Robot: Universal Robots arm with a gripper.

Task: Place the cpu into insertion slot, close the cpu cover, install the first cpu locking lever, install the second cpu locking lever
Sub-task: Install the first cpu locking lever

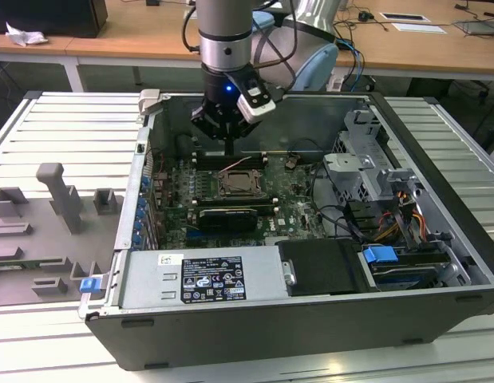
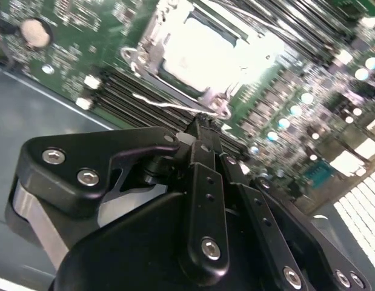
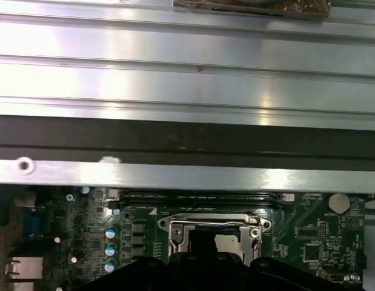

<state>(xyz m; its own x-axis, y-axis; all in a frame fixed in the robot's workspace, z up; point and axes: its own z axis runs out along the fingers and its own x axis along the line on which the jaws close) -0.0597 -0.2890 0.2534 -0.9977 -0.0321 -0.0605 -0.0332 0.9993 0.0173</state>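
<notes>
One arm hangs over the open computer case [image 1: 310,319] in the exterior view, and I see the tool [image 1: 231,148] pointing straight down just behind the processor socket, above the memory slots. Its fingers look drawn together into a single narrow tip with nothing between them. The cpu [image 1: 234,185] sits in its socket near the middle of the green board [image 1: 286,211], with the cpu cover [image 1: 248,177] lying down around it. The case rests on a ribbed metal surface [image 1: 63,128], and a grey plastic fixture [image 1: 59,199] stands on the exterior view's left.

Moving to the second wrist view, I look past the black tool [image 2: 202,121] whose closed fingers [image 2: 205,157] end just short of the socket. The cpu [image 2: 205,51] shows as a bright, washed-out square inside the cpu cover [image 2: 152,45], and a thin wire lever [image 2: 175,106] runs along the near edge of the frame.

My first wrist view shows the cpu cover [image 3: 205,224] flat on the board, the cpu [image 3: 232,242] partly hidden behind the tool.
</notes>
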